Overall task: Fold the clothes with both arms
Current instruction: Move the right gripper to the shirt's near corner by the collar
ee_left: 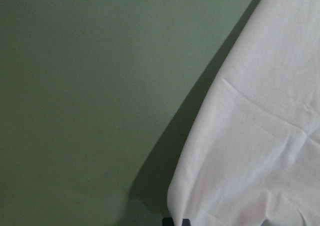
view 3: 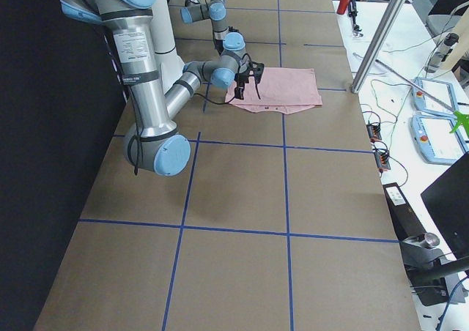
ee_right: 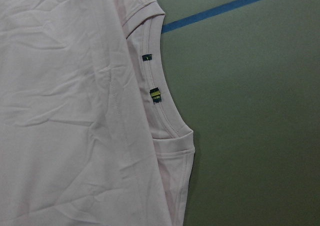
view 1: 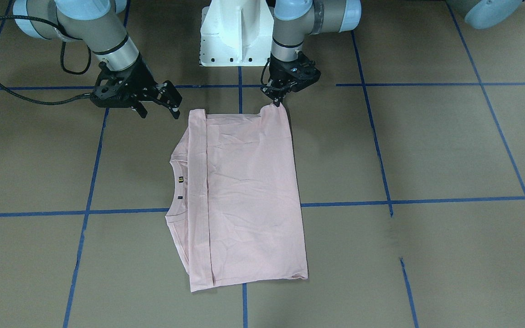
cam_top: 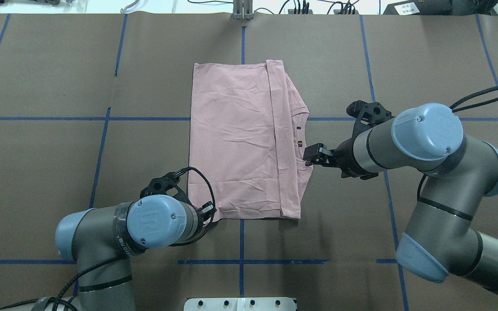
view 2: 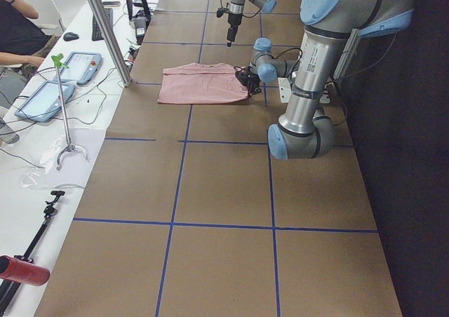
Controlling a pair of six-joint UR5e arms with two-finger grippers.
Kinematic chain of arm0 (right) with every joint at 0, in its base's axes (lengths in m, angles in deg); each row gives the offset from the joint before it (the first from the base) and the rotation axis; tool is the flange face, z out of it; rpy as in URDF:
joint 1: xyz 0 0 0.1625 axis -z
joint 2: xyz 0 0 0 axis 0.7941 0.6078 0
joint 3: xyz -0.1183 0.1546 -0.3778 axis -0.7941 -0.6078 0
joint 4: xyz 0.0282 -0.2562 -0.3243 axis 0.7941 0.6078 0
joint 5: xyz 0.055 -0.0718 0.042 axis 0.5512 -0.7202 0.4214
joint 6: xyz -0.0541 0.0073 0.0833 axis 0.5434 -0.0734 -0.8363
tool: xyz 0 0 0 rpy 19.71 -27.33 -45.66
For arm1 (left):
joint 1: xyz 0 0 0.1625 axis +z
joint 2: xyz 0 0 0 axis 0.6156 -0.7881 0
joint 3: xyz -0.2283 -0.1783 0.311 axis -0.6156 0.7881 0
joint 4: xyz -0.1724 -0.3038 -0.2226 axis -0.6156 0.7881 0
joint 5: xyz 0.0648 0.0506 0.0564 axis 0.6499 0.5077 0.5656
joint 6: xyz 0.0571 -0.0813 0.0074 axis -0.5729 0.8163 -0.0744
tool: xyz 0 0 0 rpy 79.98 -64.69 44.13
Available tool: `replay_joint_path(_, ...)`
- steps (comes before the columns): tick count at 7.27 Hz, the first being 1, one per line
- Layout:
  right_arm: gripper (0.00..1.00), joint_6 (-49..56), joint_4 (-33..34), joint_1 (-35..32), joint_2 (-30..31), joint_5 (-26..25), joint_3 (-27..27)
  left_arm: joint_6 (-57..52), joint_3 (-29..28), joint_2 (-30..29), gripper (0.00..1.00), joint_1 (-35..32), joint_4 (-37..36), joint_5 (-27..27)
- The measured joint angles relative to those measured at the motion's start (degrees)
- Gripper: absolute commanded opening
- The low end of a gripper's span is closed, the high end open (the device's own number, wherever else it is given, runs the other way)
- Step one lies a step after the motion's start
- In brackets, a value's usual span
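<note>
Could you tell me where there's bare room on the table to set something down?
Widest bare table lies left of the T-shirt, beyond the left tool. The far-right corner past the right tool is also free. Crowded: the shirt's near edge and collar side.

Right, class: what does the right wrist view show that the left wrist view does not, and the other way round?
Only the right wrist view shows the collar, two small tags on it, and a blue tape line. Only the left wrist view shows a rounded corner of the cloth with a dark shadow beside it. Both show the pale pink shirt lying on the plain table.
</note>
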Motion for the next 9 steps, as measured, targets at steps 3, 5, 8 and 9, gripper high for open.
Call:
replay_joint_path(3, 1.0, -8.2, 1.6, 2.2, -4.5, -3.4, -4.7, -2.8, -0.3, 0.2, 0.0, -0.4, 0.1, 0.4)
replay_joint_path(5, 1.0, -11.3, 6.7, 5.4, -6.3, -5.6, -5.1, -3.2, -0.4, 0.2, 0.0, -0.5, 0.2, 0.2)
replay_joint_path(8, 1.0, -17.7, 8.1, 9.4, -7.5, -7.2, -7.4, -3.2, -0.2, 0.2, 0.0, -0.5, 0.2, -0.2)
replay_joint_path(9, 1.0, -18.5, 8.0, 10.0, -8.4, -7.8, -9.1, -3.2, -0.2, 0.2, 0.0, -0.5, 0.2, -0.2)
